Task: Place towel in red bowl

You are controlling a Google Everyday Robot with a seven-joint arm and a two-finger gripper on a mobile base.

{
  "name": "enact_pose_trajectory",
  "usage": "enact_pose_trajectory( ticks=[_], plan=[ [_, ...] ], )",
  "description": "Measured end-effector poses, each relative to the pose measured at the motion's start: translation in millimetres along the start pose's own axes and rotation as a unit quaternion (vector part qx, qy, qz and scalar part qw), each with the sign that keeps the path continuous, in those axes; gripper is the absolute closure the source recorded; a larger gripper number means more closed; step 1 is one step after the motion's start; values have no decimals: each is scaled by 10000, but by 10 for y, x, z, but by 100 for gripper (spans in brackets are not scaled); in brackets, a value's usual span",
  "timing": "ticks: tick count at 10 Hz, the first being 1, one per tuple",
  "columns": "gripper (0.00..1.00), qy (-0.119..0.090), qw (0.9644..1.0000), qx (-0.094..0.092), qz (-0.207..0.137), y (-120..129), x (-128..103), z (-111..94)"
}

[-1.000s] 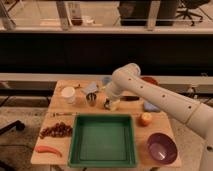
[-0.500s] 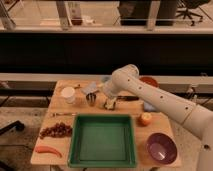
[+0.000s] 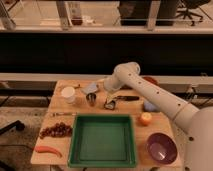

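Red bowl [image 3: 151, 80] mostly hidden behind arm [image 3: 145, 93], towel [image 3: 92, 88] beside metal cup [image 3: 92, 99], end effector [image 3: 111, 104] spread open, empty.

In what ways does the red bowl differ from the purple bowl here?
The red bowl is orange-red; the purple bowl is dark purple. The red bowl sits at the far right, largely hidden behind the arm; the purple bowl sits at the near right corner, fully visible and seemingly larger. Both are round. The gripper is raised above the table near the small metal cup, away from both.
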Motion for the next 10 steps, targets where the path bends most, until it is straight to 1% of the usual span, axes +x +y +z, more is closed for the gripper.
enact_pose_trajectory(
  ticks=[1,3,4,5,7,8,10],
  plan=[
    [20,-74,9999,66,-46,-48,-1,81],
    [20,-139,9995,248,-128,-85,-13,142],
    [20,-181,9990,369,-191,-96,-36,177],
    [20,-234,9980,516,-283,-120,-80,212],
    [20,-300,9960,723,-431,-159,-134,265],
    [20,-320,9949,813,-504,-176,-145,288],
    [20,-322,9929,933,-663,-253,-182,357]
  ],
)
